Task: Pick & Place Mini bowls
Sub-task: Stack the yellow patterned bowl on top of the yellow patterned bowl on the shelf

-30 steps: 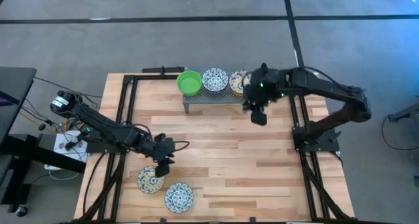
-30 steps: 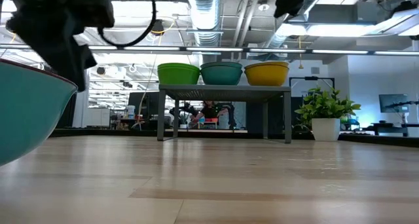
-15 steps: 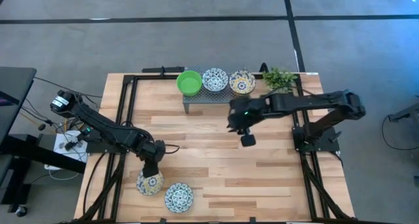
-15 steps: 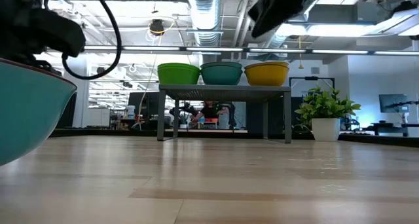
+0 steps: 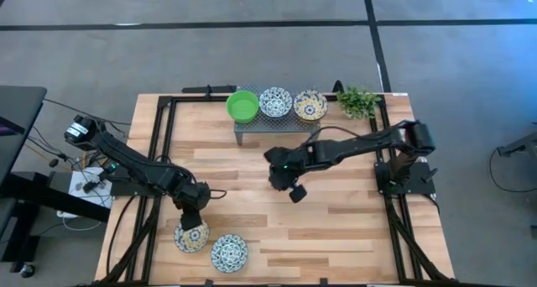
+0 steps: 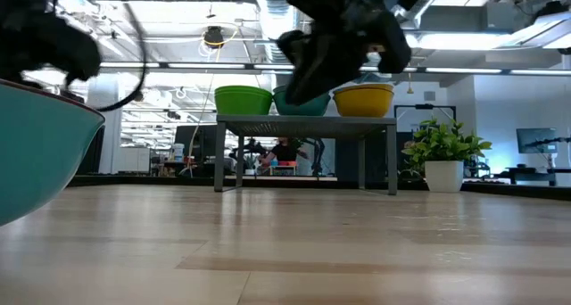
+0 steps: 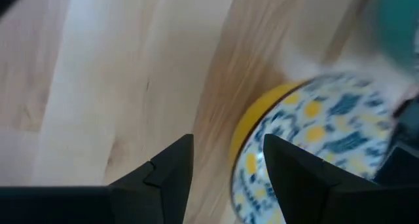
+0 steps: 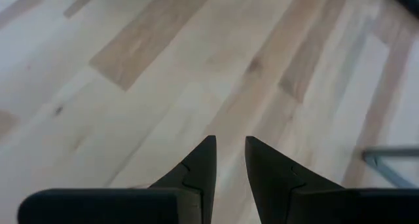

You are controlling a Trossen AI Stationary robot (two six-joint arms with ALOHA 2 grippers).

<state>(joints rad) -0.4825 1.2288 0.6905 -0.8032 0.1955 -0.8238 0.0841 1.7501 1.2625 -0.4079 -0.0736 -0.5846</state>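
1. Looks like the pick step for the yellow-patterned bowl (image 5: 192, 235), sitting on the bench (image 5: 352, 228) well away from the grey rack (image 5: 270, 122), at the opposite edge, with a blue-patterned bowl (image 5: 229, 253) just beside it.
2. Left hand (image 5: 195, 221) right over that yellow-patterned bowl, fingers (image 7: 171, 165) spread apart, nothing clamped. In the wrist view, one finger outside the rim and the other over the inside, so probably lined up to pinch the rim.
3. Next move, by the look of it: drop a touch, close on the rim, lift, carry toward the rack. Needs a straight descent, or the bowl could skate on the wood or bump its neighbour.
4. Already on top of the rack: a green bowl (image 5: 242, 106), a blue-patterned one (image 5: 275, 101) and a yellow-patterned one (image 5: 310, 105), in a row.
5. Right hand (image 5: 288, 185) out over bare wood near the rack, arm stretched across, fingers (image 8: 196, 168) slightly apart, holding nothing.
6. Small plant (image 5: 358, 101) just beside the rack, not involved.
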